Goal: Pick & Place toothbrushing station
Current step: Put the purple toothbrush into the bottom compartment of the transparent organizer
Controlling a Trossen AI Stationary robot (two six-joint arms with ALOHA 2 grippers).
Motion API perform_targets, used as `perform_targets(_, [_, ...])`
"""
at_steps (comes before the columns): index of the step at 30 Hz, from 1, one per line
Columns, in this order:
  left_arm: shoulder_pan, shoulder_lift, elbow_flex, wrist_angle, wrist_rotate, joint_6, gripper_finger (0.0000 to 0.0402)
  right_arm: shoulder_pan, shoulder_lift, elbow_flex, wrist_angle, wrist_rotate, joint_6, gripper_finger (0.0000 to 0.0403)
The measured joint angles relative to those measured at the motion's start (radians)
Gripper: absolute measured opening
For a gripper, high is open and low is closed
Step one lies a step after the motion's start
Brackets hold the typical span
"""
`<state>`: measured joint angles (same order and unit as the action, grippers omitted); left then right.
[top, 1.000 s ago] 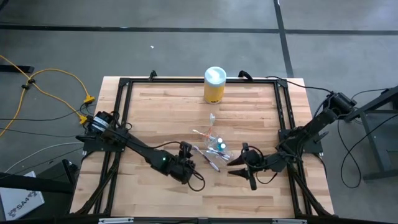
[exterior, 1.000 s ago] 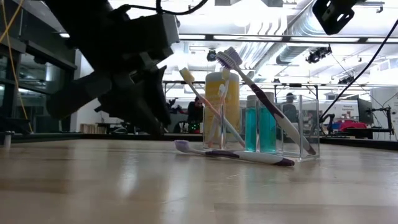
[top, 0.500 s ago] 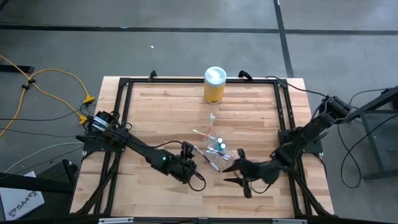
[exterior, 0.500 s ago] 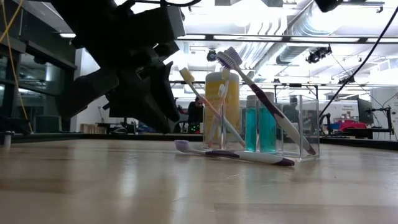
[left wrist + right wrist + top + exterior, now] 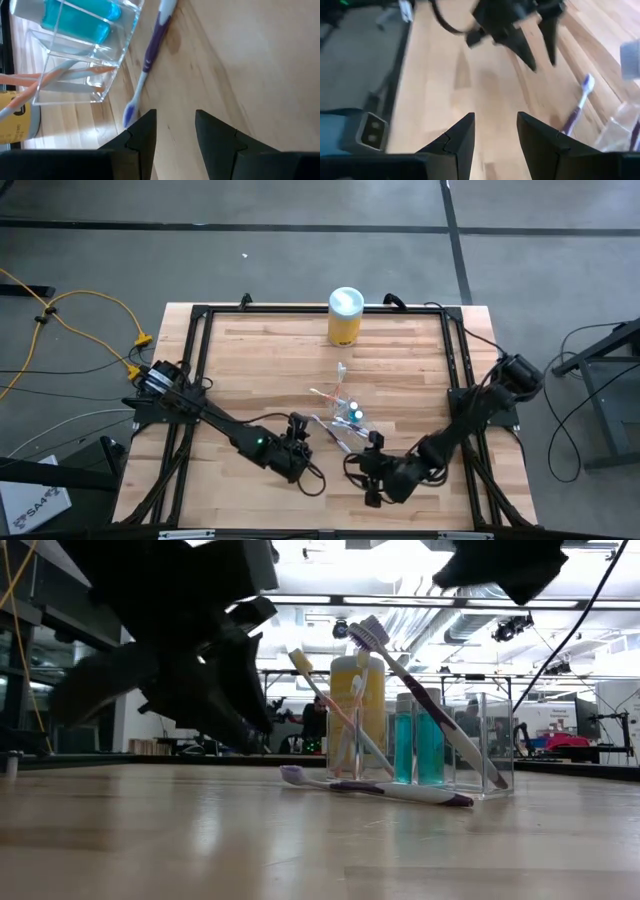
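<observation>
The toothbrushing station stands mid-table: a clear cup [image 5: 352,416] [image 5: 82,57] holds two blue tubes [image 5: 80,11] and pink and orange toothbrushes [image 5: 335,710], which lean on its rim with their heads up. A purple toothbrush [image 5: 150,60] [image 5: 380,788] lies flat on the wood just on the cup's near side. My left gripper [image 5: 298,425] [image 5: 175,130] stands open to the left of it, its fingers close to the brush head [image 5: 129,112] but apart from it. My right gripper [image 5: 358,468] [image 5: 495,135] hovers open on the near-right side, facing the left gripper [image 5: 530,35].
A yellow canister with a white lid [image 5: 345,317] stands at the table's far edge. Black frame rails [image 5: 200,360] run along the table's sides. Bare wood [image 5: 250,370] lies to the left and far side of the cup.
My right gripper has swung toward the table's left and near edge, dropping a little and turning, and has come closer to the purple toothbrush and to my left gripper. The cup and the toothbrushes have stayed where they were.
</observation>
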<state>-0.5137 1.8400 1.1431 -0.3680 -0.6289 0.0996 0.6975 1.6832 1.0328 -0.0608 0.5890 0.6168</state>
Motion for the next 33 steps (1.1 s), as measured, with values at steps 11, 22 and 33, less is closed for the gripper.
perform_targets(11, [-0.047,-0.016,0.001,-0.098,-0.054,-0.103,0.0129,-0.061,0.074,0.061,-0.175,-0.037,0.07,0.0138])
perform_targets(22, [-0.004,-0.017,0.001,-0.003,-0.011,0.036,0.0129,-0.062,0.039,0.164,-0.331,-0.072,0.007,0.0138])
perform_targets(33, [0.166,-0.013,-0.003,0.099,0.217,0.209,0.0129,0.039,-0.1,0.173,-0.321,0.139,0.007,0.0138])
